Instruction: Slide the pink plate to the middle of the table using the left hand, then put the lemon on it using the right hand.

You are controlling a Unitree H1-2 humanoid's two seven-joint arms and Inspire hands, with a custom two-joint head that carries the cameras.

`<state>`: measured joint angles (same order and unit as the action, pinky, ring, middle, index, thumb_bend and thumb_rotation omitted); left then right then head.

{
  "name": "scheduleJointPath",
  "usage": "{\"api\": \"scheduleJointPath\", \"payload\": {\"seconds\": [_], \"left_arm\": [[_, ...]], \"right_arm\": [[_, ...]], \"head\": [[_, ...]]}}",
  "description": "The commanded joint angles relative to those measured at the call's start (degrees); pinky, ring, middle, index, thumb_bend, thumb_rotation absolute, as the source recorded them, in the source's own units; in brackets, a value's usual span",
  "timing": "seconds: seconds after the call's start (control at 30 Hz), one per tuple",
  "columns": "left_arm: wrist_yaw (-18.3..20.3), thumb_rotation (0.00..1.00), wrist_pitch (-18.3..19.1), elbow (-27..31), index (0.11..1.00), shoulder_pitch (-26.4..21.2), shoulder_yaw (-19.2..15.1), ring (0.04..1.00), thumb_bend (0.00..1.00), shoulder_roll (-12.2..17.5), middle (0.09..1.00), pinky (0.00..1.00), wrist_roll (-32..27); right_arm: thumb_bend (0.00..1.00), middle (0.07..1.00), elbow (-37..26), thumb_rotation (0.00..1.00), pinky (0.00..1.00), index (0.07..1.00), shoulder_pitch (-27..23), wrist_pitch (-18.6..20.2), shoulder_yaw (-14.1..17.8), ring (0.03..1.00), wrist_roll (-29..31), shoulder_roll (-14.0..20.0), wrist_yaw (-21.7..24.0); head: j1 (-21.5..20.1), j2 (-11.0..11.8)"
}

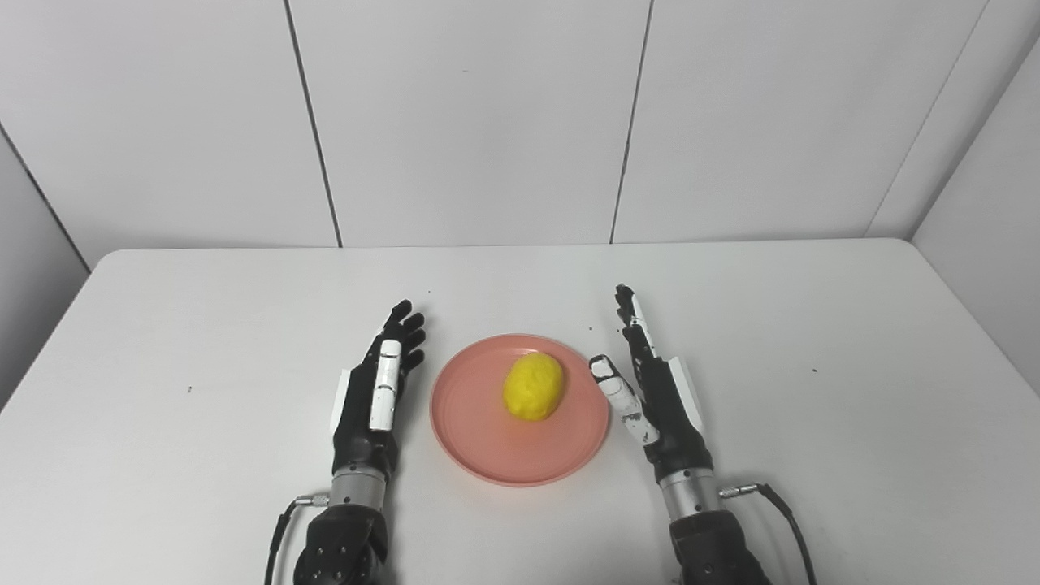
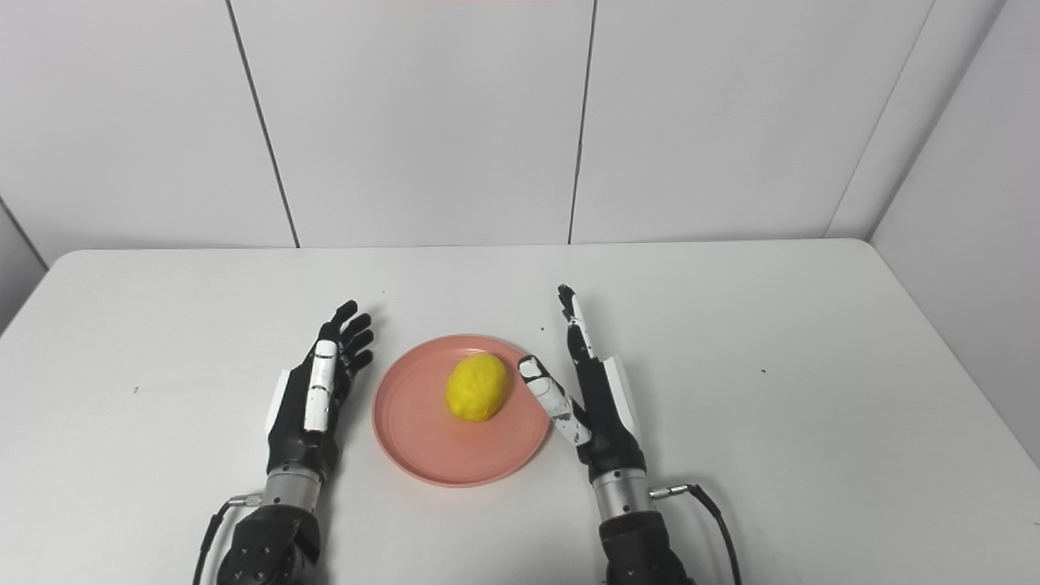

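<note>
Although both hands flank the work, neither has hold of anything. The lemon (image 1: 533, 387) lies on the pink plate (image 1: 479, 447), near the plate's middle, clear of the rim. The plate sits flat on the white table (image 1: 162, 341), near the table's middle and toward the front edge.

Left hand (image 1: 375, 398): fingers extended and apart, empty, just beside the plate's left rim; contact with the rim cannot be confirmed. Right hand (image 1: 650, 382): likewise spread and empty, edge-on just beside the plate's right rim, thumb reaching toward the plate.

Assessment: judged from the present layout, both steps appear complete.

Handling notes, as judgement only. The lemon looks small, light and firm, with a dimpled skin giving fair grip; its oval form would roll if nudged. Best held across the narrow waist, thumb opposing the fingers, from above. The plate appears rigid, shallow and smooth, probably plastic and light; it should slide readily on the table under a push at the rim, and a sharp push could set the lemon rolling.
</note>
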<state>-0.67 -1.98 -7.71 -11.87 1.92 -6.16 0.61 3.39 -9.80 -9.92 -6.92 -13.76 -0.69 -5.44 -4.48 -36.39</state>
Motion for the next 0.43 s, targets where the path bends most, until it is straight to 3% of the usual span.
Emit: {"api": "scheduleJointPath", "payload": {"seconds": [0.0, 0.4], "left_arm": [[1.16, 1.00, 0.03, 2.04, 0.955, 0.67, 0.56, 0.961, 0.55, 0.84, 0.966, 0.99, -0.32], [2.13, 1.00, 1.33, 4.14, 1.000, 1.83, 1.97, 1.000, 0.55, 2.83, 1.000, 1.00, 0.08]], "right_arm": [[0.71, 1.000, -1.64, 1.00, 1.00, 1.000, -0.99, -0.37, 0.44, 1.000, 1.93, -0.17, 0.87], [0.75, 1.000, 0.69, 1.00, 1.00, 0.999, -0.36, -1.78, 1.76, 1.000, 7.64, -0.82, 2.30]], "head": [[0.08, 0.06], [-0.28, 0.41]]}}
